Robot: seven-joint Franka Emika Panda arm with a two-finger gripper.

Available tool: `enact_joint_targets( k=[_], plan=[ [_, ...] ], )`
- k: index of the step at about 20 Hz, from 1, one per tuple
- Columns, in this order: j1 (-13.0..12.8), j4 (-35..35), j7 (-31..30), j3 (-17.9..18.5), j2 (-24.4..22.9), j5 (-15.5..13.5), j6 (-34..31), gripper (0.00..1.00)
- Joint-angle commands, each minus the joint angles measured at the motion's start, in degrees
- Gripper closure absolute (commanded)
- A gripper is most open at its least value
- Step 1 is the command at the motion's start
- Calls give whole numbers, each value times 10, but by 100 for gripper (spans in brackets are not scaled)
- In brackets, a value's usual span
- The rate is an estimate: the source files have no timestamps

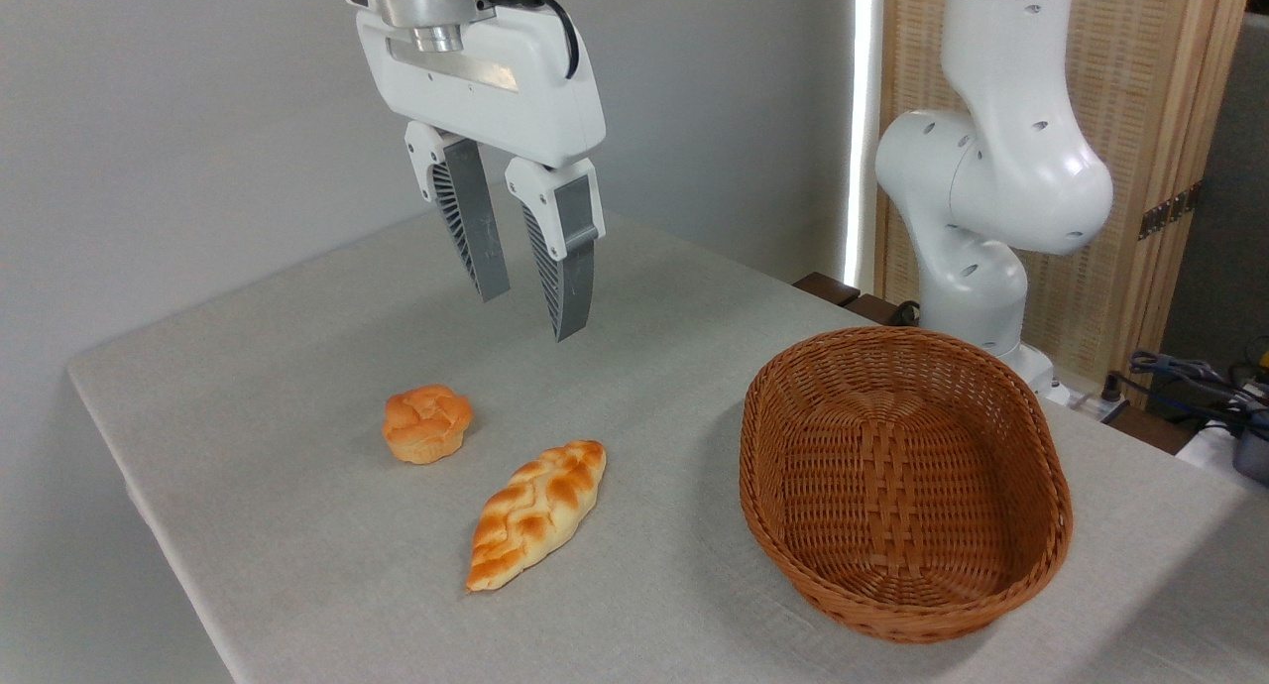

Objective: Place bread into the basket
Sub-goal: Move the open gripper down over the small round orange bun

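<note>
The bread [427, 423], a small round golden-orange bun with a knotted top, sits on the grey tablecloth left of centre. The basket [1053, 471], a large oval brown wicker one with deep sides, stands on the right and holds nothing. My gripper [533, 314] hangs open in the air well above the table, up and to the right of the bread, with nothing between its ribbed grey fingers [572, 273].
A longer pointed braided loaf [538, 512] lies between the bun and the basket. The arm's white base [977, 218] rises behind the basket. The table's [297, 565] left edge drops off close to the bun. Cables [1190, 372] lie at far right.
</note>
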Motion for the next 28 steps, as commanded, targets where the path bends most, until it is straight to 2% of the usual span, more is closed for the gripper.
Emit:
enact_joint_targets(
  k=[1,9,14,16,17,22,24,28],
  plan=[
    [-3,3,8,2,0,-1,-2,0],
    [-4,1,8,-1,-3,0,0,0],
    [-25,-28,4,-19,-12,3,63,0],
    [-46,-40,6,-21,-12,-1,77,0],
    [-58,-54,8,-30,-12,-1,91,0],
    [-61,-129,8,-87,-7,-4,185,0],
    [-64,-155,8,-120,0,8,218,0],
    [-64,-205,19,-146,22,35,269,0]
  ],
)
